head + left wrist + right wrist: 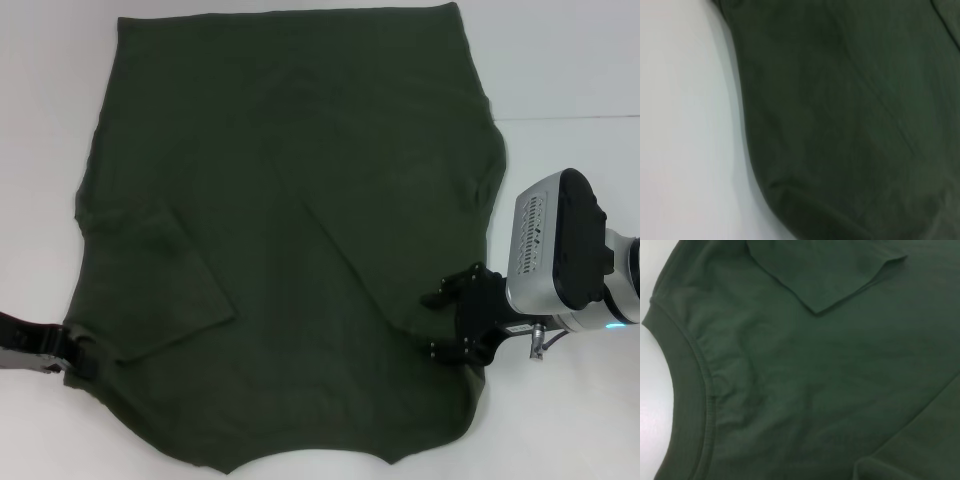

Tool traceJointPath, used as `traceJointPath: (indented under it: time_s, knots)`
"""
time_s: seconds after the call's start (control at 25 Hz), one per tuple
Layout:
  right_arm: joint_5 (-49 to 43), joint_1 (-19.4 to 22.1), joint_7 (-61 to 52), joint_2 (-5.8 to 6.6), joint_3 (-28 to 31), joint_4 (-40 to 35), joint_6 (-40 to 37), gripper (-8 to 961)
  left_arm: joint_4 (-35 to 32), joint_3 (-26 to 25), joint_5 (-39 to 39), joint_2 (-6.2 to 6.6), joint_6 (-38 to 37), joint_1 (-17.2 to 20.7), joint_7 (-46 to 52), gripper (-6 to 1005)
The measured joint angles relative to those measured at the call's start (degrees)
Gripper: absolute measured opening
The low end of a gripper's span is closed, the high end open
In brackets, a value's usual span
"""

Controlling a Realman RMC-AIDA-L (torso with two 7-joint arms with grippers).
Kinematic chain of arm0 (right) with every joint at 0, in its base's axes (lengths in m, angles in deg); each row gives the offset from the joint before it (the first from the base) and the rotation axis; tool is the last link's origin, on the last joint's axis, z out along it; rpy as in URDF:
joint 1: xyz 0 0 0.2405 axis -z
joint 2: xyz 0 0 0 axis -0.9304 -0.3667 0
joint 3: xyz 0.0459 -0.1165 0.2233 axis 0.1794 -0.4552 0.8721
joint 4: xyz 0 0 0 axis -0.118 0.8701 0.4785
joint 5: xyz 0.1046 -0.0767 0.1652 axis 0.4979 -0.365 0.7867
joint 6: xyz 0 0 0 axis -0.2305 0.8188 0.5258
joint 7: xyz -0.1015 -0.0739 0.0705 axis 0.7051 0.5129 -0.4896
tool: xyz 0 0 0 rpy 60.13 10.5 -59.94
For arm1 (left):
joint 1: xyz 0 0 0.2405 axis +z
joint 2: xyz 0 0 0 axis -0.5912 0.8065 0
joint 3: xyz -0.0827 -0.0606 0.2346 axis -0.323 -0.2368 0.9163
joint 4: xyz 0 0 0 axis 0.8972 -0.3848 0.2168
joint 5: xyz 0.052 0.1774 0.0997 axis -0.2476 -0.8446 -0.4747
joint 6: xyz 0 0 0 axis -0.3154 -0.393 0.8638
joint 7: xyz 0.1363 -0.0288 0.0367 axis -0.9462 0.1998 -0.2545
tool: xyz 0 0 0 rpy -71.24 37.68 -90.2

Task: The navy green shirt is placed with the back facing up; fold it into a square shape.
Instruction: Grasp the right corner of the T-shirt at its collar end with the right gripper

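From the head camera you get the whole layout: the navy green shirt [290,240] lies spread flat across the white worktop [570,60], plain side up, with both sleeves folded inward over the body and the curved neckline at the near edge. The left gripper [72,355] sits low at the shirt's near left corner, right at the fabric edge, but you cannot tell how its jaws stand because only dark links show there. The right gripper [455,320] rests over the shirt's near right edge, beside the folded right sleeve; its black fingers look spread, one above the other, with cloth under them, though you cannot tell whether they pinch anything. The right wrist camera gives you what the head camera does not: the ribbed collar band [690,405] with its stitching, and the hemmed cuff of a folded sleeve [840,275] lying on top of the body. The left wrist camera shows only a rounded edge of the shirt against bare worktop, with soft creases running through the fabric. The worktop is plain, white and matte all around.
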Motion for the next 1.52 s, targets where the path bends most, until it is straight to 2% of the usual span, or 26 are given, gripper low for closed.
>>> traceJointPath:
  time_s: [0.08,0.52,0.76,0.96,1.28,1.52]
  knots:
    - [0.0,0.0,-0.1,0.02,0.0,0.0,-0.1,574,0.0,0.0,0.0,0.0,-0.1,0.0,0.0,40]
    - [0.0,0.5,-0.8,0.2,0.2,-0.2,-0.7,478,0.0,0.2,0.0,0.0,-0.1,-0.1,0.1,40]
    - [0.1,0.5,-0.8,0.17,0.2,-0.1,-0.7,382,0.0,0.3,0.0,0.0,-0.1,-0.1,0.1,40]
    - [0.2,0.4,-0.9,0.18,0.4,0.0,-1.4,372,0.0,0.2,0.0,0.0,-0.1,-0.1,0.0,40]
    - [0.6,0.5,-1.3,0.18,1.7,0.1,-2.2,22,0.0,0.3,0.1,0.0,-0.1,0.0,-0.4,39]
    - [3.4,0.7,-4.0,0.25,7.5,0.6,-6.0,24,-0.4,0.4,0.9,-0.22,-0.1,0.1,-0.8,39]
